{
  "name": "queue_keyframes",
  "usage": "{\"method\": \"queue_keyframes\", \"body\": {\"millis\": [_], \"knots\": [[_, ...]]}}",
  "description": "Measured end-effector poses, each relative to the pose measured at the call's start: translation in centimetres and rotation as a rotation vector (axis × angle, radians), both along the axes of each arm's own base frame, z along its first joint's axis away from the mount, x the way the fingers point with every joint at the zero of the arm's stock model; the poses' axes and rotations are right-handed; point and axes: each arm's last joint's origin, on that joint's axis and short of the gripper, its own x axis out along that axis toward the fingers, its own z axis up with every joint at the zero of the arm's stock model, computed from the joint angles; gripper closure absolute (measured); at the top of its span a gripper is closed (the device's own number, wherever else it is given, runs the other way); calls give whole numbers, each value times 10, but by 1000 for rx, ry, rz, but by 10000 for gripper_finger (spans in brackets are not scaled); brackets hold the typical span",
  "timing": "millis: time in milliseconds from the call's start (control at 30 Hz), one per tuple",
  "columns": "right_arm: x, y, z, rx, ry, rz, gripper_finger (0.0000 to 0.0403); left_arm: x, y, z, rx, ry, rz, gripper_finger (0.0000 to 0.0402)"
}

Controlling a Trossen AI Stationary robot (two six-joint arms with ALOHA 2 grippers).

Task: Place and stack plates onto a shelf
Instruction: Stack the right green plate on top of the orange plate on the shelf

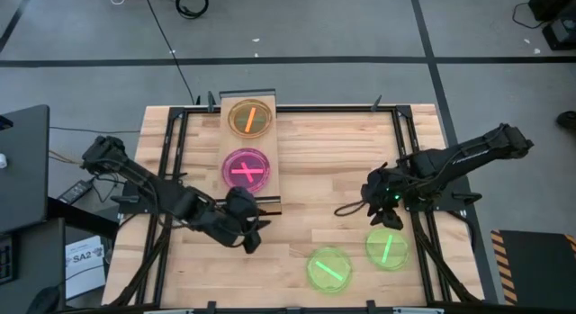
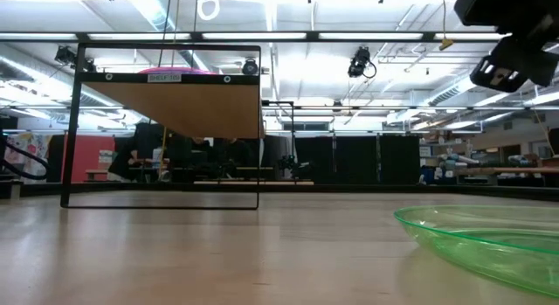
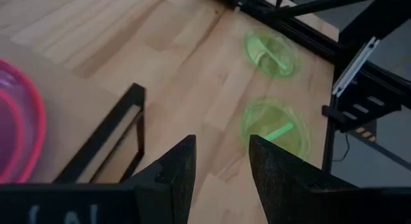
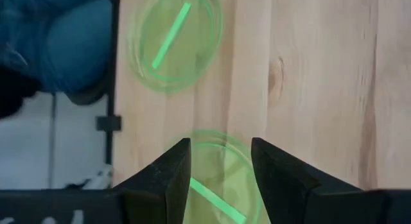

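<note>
The shelf stands on the far part of the table, left of the middle. An orange plate lies on its far part and a pink plate on its near part, each flat. Two green plates lie flat on the table near its near right edge. No teal plate shows. My left gripper is open, just off the shelf's near end. My right gripper is open and hovers over the right green plate, pointing down. The other green plate lies to the left of it.
A dark metal frame runs around the slatted tabletop. The shelf's dark leg frame is close to my left fingers. Bare wood lies between the shelf and the green plates. In the low view a green plate sits low at the right.
</note>
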Motion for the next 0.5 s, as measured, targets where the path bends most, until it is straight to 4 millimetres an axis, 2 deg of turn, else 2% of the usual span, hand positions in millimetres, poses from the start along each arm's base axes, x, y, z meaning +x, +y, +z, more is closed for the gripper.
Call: {"method": "queue_keyframes", "body": {"millis": [500], "knots": [[12,28,-33,-163,135,187,233,13,-10,6,51,-122,-89,251]]}}
